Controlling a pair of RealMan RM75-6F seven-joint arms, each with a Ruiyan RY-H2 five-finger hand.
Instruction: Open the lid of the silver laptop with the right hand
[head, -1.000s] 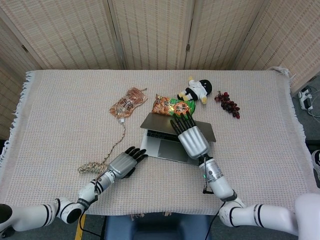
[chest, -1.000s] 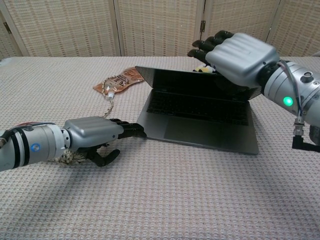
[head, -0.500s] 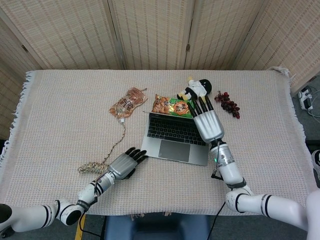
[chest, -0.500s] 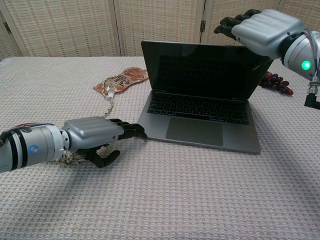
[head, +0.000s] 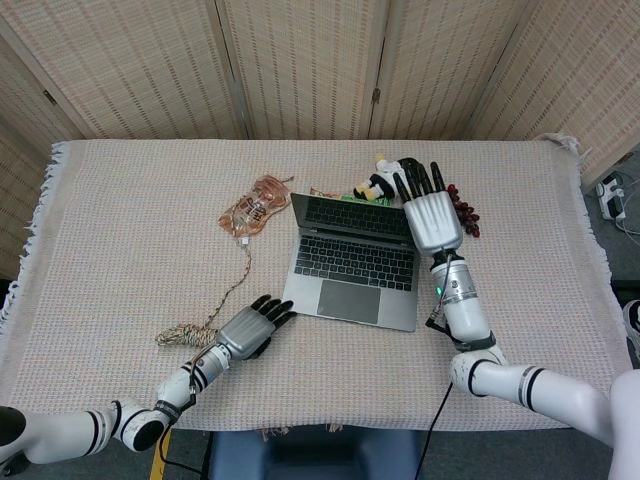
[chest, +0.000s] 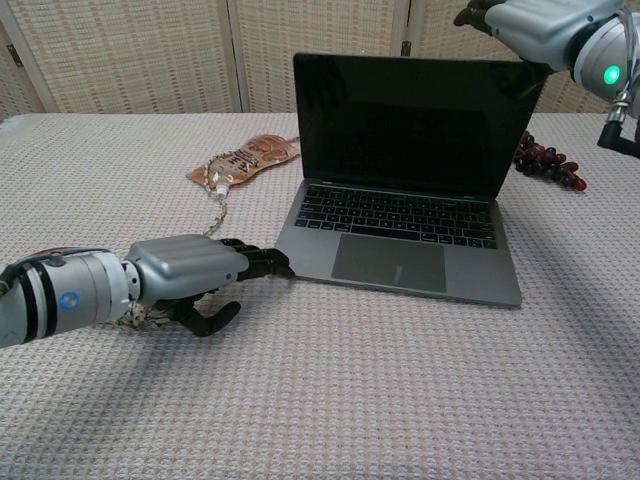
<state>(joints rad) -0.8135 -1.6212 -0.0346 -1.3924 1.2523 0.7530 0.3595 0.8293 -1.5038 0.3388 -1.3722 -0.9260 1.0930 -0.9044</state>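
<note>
Silver laptop (head: 352, 262) stands open at mid-bench, screen upright and dark, keyboard and trackpad facing you. Behind the raised lid, the green snack packet (head: 330, 195) shows only as a sliver in the head view, and the penguin plush toy (head: 378, 181) is partly covered by your right robot hand (head: 430, 212). In the chest view that hand is cut off at the top right corner of the frame, so whether it touches the lid's upper right corner cannot be confirmed. From above, its fingers are straight and spread, holding nothing, lying over the lid's far right corner. The grapes (chest: 545, 162) sit just right of the screen. Your left robot hand (chest: 185, 272) rests palm-down on the bench (head: 120, 220), empty and open, with its fingertips at the laptop's near left corner; contact cannot be told. A twine cord (head: 225, 300) runs from it toward the brown packet (head: 256, 205).
</note>
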